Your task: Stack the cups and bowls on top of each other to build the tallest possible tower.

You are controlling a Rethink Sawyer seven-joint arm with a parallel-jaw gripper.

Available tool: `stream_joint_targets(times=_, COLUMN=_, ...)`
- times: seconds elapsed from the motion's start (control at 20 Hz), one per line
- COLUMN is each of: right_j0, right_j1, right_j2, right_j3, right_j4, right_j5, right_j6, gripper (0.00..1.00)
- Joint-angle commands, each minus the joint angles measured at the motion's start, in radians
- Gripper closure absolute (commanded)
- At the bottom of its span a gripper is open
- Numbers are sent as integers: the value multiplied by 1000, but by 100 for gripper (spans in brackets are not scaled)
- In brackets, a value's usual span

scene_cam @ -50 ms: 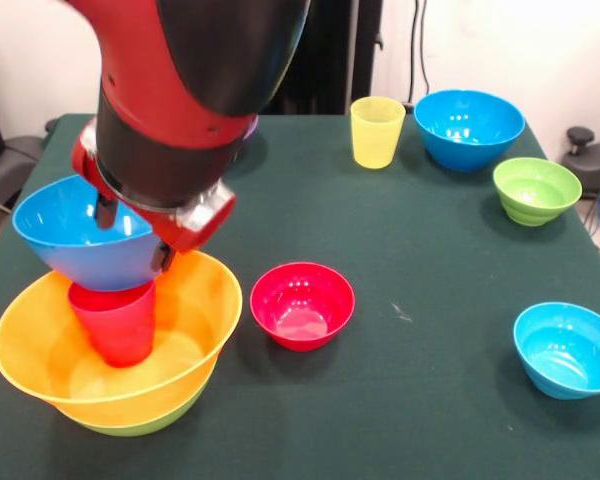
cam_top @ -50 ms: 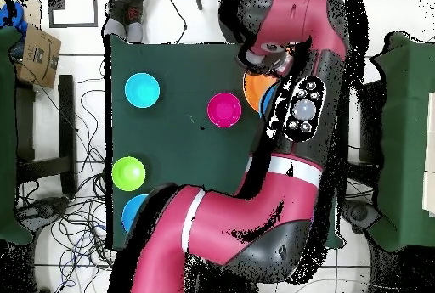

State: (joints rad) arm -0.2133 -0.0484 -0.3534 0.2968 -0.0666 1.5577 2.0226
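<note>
The tower stands at the front left: a large orange bowl [scene_cam @ -50 ms: 195, 330] nested in a lime-green bowl [scene_cam @ -50 ms: 130, 422], with a red cup [scene_cam @ -50 ms: 115, 325] upright inside. A blue bowl [scene_cam @ -50 ms: 75, 240] rests tilted on the red cup. My gripper [scene_cam @ -50 ms: 135, 235] stands open over that bowl's right rim, one finger [scene_cam @ -50 ms: 105, 210] inside and the other outside. In the overhead view the arm hides the gripper; only slivers of the orange bowl [cam_top @ -50 ms: 251, 91] and the blue bowl [cam_top @ -50 ms: 268, 101] show.
A small red bowl [scene_cam @ -50 ms: 302, 305] [cam_top @ -50 ms: 224, 109] sits just right of the tower. At the back stand a yellow cup [scene_cam @ -50 ms: 377, 130] and a blue bowl [scene_cam @ -50 ms: 469, 128]. A green bowl [scene_cam @ -50 ms: 536, 190] [cam_top @ -50 ms: 128, 173] and another blue bowl [scene_cam @ -50 ms: 567, 348] [cam_top @ -50 ms: 142, 91] lie along the right side.
</note>
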Motion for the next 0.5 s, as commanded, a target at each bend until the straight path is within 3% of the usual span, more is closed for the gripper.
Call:
stream_joint_targets(times=0.05, right_j0=-17, right_j1=53, right_j2=-15, right_j3=-181, right_j4=7, right_j5=228, right_j6=-265, gripper=0)
stream_joint_targets(times=0.5, right_j0=-36, right_j1=98, right_j2=-112, right_j3=-279, right_j4=84, right_j5=292, right_j6=-275, gripper=0)
